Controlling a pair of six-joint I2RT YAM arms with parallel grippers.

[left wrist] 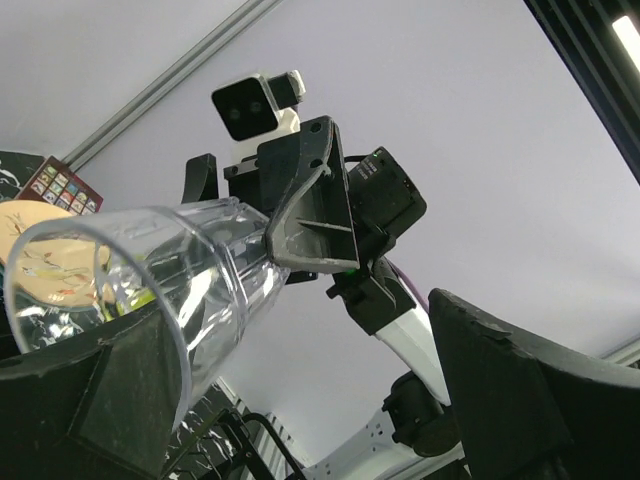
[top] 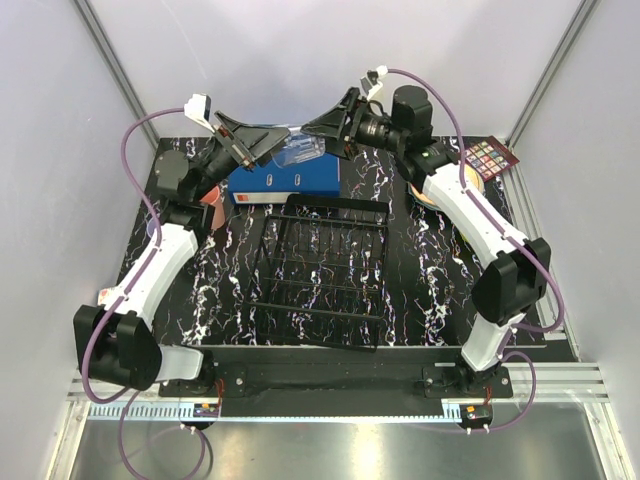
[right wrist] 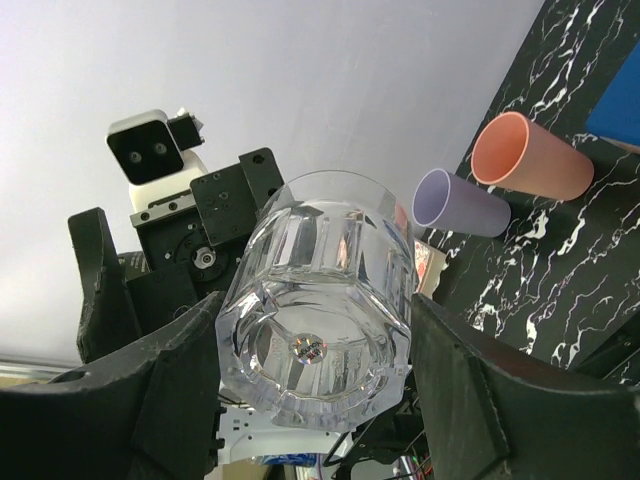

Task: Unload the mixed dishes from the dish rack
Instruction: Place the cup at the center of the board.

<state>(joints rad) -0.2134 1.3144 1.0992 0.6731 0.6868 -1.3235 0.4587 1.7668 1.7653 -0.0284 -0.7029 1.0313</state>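
The clear glass (top: 300, 150) is held in the air over the back of the table, between both arms. My right gripper (top: 335, 128) is shut on its thick base (right wrist: 320, 300), one finger on each side. My left gripper (top: 262, 140) is open wide; the glass's rim (left wrist: 130, 290) lies against its left finger (left wrist: 100, 400), and the other finger stands far off. The black wire dish rack (top: 320, 270) in mid-table holds no dishes. The lilac cup (right wrist: 465, 205) and the salmon-pink cup (right wrist: 530, 160) stand upright on the table.
A blue binder (top: 290, 182) lies flat behind the rack, under the glass. Plates (top: 470, 170) are stacked at the back right, beside a colour card (top: 492, 158). White walls close in the back and both sides.
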